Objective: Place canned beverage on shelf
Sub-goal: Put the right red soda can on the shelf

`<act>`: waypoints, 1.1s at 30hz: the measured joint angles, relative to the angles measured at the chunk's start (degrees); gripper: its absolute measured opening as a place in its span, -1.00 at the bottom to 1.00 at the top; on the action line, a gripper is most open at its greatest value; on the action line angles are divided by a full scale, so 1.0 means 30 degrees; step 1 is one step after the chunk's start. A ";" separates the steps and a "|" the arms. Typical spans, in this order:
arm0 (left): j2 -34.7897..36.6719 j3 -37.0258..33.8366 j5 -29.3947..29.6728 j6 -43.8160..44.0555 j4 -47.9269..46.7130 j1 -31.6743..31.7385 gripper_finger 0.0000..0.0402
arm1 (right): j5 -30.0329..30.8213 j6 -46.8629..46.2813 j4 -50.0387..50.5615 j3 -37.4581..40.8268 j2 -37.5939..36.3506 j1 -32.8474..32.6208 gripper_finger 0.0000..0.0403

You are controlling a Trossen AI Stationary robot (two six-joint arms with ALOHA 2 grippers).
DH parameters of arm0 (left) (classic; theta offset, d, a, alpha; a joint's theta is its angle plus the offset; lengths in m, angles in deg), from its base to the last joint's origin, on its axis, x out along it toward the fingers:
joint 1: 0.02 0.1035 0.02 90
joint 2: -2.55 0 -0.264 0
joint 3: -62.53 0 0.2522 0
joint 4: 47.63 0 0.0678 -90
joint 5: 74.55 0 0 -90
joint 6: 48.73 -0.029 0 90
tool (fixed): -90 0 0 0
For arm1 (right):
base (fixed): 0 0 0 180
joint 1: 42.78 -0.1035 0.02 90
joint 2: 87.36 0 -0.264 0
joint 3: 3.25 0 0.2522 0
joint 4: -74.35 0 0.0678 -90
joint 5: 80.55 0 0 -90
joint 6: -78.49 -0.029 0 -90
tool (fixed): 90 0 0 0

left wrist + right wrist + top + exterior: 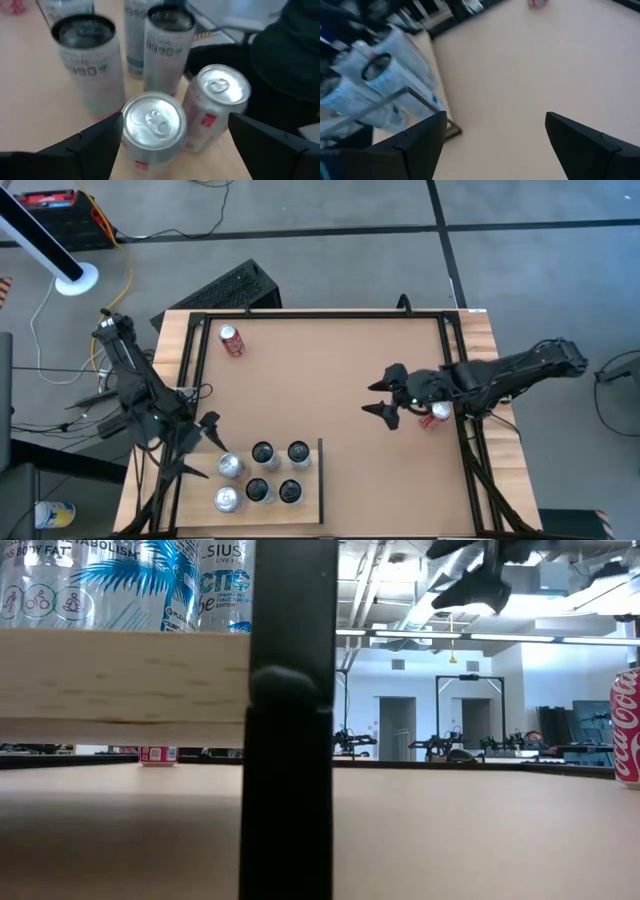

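Left hand (200, 448) spread wide around a silver can (152, 125) on the shelf (305, 505); back straight off, don't clip neighbours. Right hand (378, 397) spread, empty.

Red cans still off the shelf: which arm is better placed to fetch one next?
Likely the right. The right gripper hangs open beside the red can at the table's right edge. The left gripper is open over the silver-topped cans on the shelf.
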 joint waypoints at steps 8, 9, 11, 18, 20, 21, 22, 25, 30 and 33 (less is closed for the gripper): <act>0.1430 0.0007 0.2811 -0.2339 0.0808 0.0212 0.71 | 0.1267 -0.5894 1.4302 -0.5936 0.1310 -0.0924 0.79; 0.1486 0.0022 0.3010 -0.2523 0.0949 0.0336 0.71 | 0.1392 -0.7042 1.5866 -0.6262 0.1568 -0.0982 0.79; 0.1510 0.0022 0.3127 -0.2737 0.1241 0.0587 0.71 | 0.1440 -0.9527 1.8952 -0.6695 0.1937 -0.1140 0.79; 0.1504 0.0022 0.2728 -0.2500 0.1281 0.1328 0.71 | -0.0060 -1.3782 2.3491 -0.6420 0.3819 -0.1655 0.79; 0.1504 0.0022 0.2650 -0.2492 0.1292 0.1450 0.71 | -0.0494 -1.3790 2.3803 -0.6535 0.4369 -0.1802 0.79; 0.1503 0.0022 0.2638 -0.2462 0.1292 0.1511 0.71 | -0.0843 -1.3779 2.3942 -0.6530 0.4665 -0.1765 0.79; 0.1497 0.0022 0.2645 -0.2347 0.1291 0.1535 0.71 | -0.1017 -1.3743 2.3941 -0.6406 0.4741 -0.1741 0.79; 0.1504 0.0022 0.2646 -0.2068 0.1294 0.1609 0.71 | -0.1204 -1.2800 2.3704 -0.5868 0.4991 -0.2041 0.79; 0.1504 0.0022 0.2650 -0.1875 0.1250 0.1603 0.71 | -0.1676 -1.2446 2.3847 -0.4164 0.2896 -0.2596 0.79; 0.1497 0.0022 0.2645 -0.1863 0.1240 0.1603 0.71 | -0.2356 -1.3671 2.3704 -0.2981 0.1195 -0.3041 0.79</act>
